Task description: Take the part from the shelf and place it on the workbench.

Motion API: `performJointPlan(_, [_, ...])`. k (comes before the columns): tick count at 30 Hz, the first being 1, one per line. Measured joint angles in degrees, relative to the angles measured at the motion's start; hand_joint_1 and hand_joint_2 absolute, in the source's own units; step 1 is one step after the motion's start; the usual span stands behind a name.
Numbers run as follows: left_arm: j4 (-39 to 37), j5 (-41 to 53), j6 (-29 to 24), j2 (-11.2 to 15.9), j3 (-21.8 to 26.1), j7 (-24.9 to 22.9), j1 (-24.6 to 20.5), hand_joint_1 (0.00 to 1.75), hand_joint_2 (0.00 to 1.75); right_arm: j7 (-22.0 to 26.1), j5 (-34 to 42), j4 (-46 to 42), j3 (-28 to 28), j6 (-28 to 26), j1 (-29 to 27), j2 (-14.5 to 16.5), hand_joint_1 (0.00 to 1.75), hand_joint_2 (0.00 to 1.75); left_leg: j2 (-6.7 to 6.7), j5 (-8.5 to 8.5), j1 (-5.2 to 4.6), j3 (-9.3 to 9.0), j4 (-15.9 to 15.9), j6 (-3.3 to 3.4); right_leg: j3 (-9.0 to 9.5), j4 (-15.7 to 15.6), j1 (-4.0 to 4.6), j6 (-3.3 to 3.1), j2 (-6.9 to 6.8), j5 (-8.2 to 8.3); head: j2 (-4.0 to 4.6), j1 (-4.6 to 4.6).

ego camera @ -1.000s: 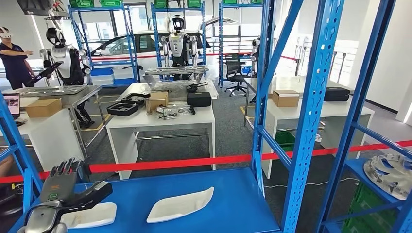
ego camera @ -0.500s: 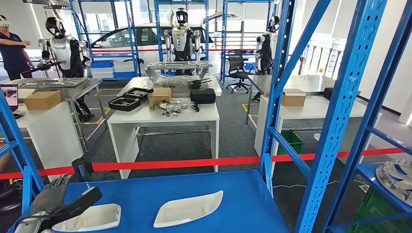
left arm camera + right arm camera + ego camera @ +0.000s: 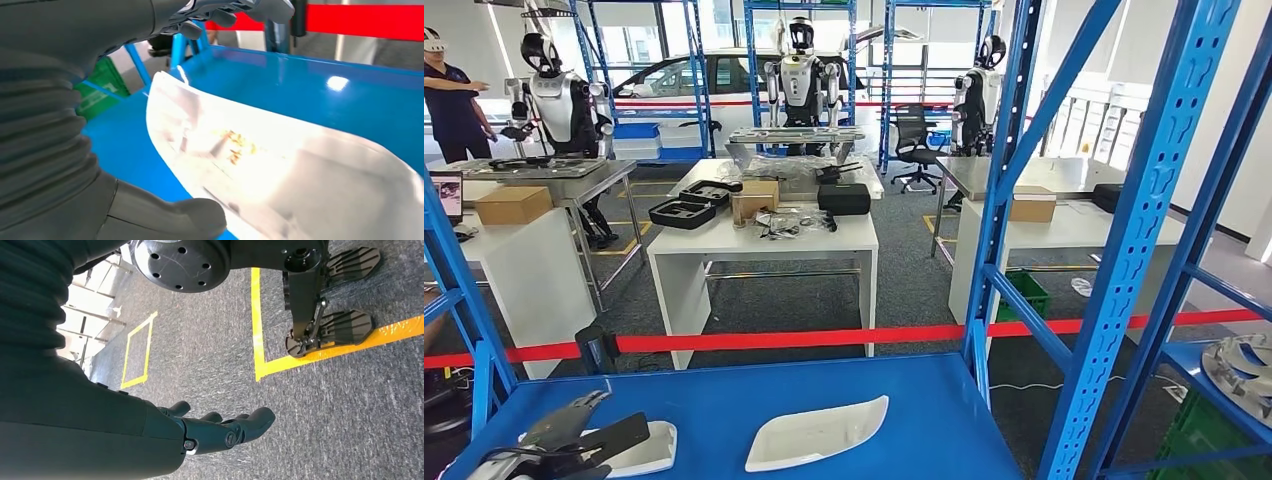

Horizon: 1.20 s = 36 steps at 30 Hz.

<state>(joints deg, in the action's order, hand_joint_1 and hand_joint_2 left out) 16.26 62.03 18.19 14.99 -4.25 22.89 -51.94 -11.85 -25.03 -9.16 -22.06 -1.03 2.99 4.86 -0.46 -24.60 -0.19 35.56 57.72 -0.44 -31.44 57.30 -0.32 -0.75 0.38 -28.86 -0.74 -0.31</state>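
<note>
At the near left corner of the glossy blue metal shelf [image 3: 824, 385], the left hand [image 3: 574, 435] reaches over a white, shallow, moulded plastic part [image 3: 646, 450]. Its dark fingers [image 3: 220, 12] are spread above the part and its thick grey thumb [image 3: 170, 215] lies under the near edge, so the hand brackets the part with fingers apart; whether it touches the plastic cannot be told. In the left wrist view the part [image 3: 280, 175] shows a pale hollow inner face with small brownish marks. Just to the right, apart from the first, a second white moulded part [image 3: 816, 433] lies flat on the same shelf. Beyond the shelf a red barrier tape [image 3: 844, 336] runs across, and farther off stands a white table [image 3: 764, 245] carrying boxes. The right hand [image 3: 220, 430] hangs over grey carpet [image 3: 350, 405] marked with yellow floor tape [image 3: 257, 320], fingers loosely extended, holding nothing.
</note>
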Motion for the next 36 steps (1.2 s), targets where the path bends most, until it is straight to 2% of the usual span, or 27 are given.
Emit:
performJointPlan(7, [0.0,-3.3,1.1,0.0,0.0,4.5,0.5,0.0,1.75,0.4,0.0,0.0,-0.2,0.0,-0.1,0.0,0.0,1.75,0.03,-0.01,0.04,-0.1,-0.1,-0.02,-0.03,0.1,0.02,0.1,0.01,-0.1,0.0,0.0])
performJointPlan(20, [0.2,-4.5,1.5,0.0,0.0,6.6,1.1,0.0,1.75,0.4,0.0,0.0,-0.9,0.1,-0.1,0.0,0.0,1.75,0.04,-0.01,0.04,-0.16,-0.1,-0.03,-0.04,0.2,0.04,0.03,0.01,-0.18,0.0,0.0])
performJointPlan(24, [0.2,-3.8,2.8,-0.5,-0.9,5.9,1.1,0.0,1.75,0.4,0.0,0.0,-1.1,0.1,-0.1,0.0,0.0,1.75,0.03,-0.01,0.04,-0.17,-0.1,-0.03,-0.04,0.2,0.03,0.03,0.01,-0.18,0.0,0.0])
performJointPlan(31, [0.1,-1.5,5.6,-1.1,-5.3,3.3,1.4,0.0,1.75,0.4,-0.5,0.0,-1.4,0.1,-0.1,0.0,0.0,1.75,0.05,-0.01,0.03,-0.17,-0.1,-0.03,-0.04,0.2,0.03,0.03,0.01,-0.18,0.0,0.0])
performJointPlan(32, [0.0,-1.3,5.9,-1.2,-6.1,3.0,1.5,0.26,1.75,0.4,-0.5,0.0,-1.6,0.1,-0.1,0.0,0.0,1.75,0.04,-0.01,0.03,-0.17,-0.1,-0.03,-0.04,0.2,0.03,0.03,0.01,-0.18,0.0,0.0])
performJointPlan(35, [0.0,-0.8,6.4,-1.7,-8.3,2.4,2.0,1.54,1.75,0.2,-0.7,0.0,-1.9,0.0,-0.1,0.0,0.0,1.75,0.04,-0.01,0.04,-0.18,-0.1,-0.03,-0.04,0.2,0.03,0.02,0.01,-0.18,0.0,0.0])
performJointPlan(36, [0.0,-0.5,6.5,-1.8,-9.0,2.3,2.1,1.72,1.75,0.2,-0.7,0.0,-2.0,0.0,-0.1,0.0,0.0,1.75,0.05,-0.01,0.04,-0.18,-0.1,-0.03,-0.04,0.2,0.03,0.02,0.01,-0.18,0.0,0.0])
